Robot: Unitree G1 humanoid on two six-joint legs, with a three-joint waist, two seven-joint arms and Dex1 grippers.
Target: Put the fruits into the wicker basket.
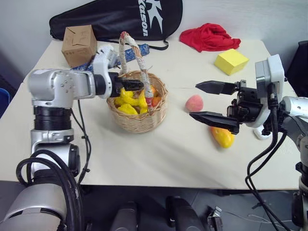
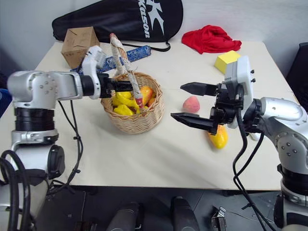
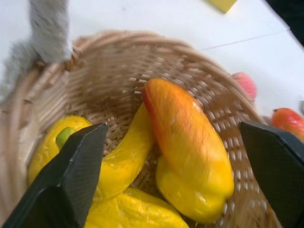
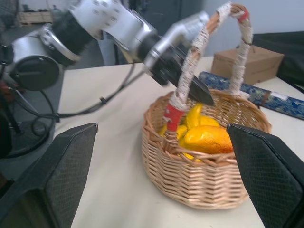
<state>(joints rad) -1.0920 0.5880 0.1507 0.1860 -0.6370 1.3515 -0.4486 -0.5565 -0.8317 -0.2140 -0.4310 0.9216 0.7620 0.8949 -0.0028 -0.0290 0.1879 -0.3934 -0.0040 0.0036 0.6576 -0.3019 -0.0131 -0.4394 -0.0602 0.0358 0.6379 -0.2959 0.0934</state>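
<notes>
Inside the tan wicker basket (image 1: 139, 118) lie yellow bananas (image 3: 118, 166) and an orange-yellow mango (image 3: 190, 147); both grippers' jaws gape wide, holding nothing.

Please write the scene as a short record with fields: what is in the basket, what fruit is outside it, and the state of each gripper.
in basket: wicker basket holds bananas and one mango
on table: peach and second mango, both right of the basket
left gripper: open, over the basket, holding nothing
right gripper: open, empty, near the peach
left to do: peach and second mango
</notes>
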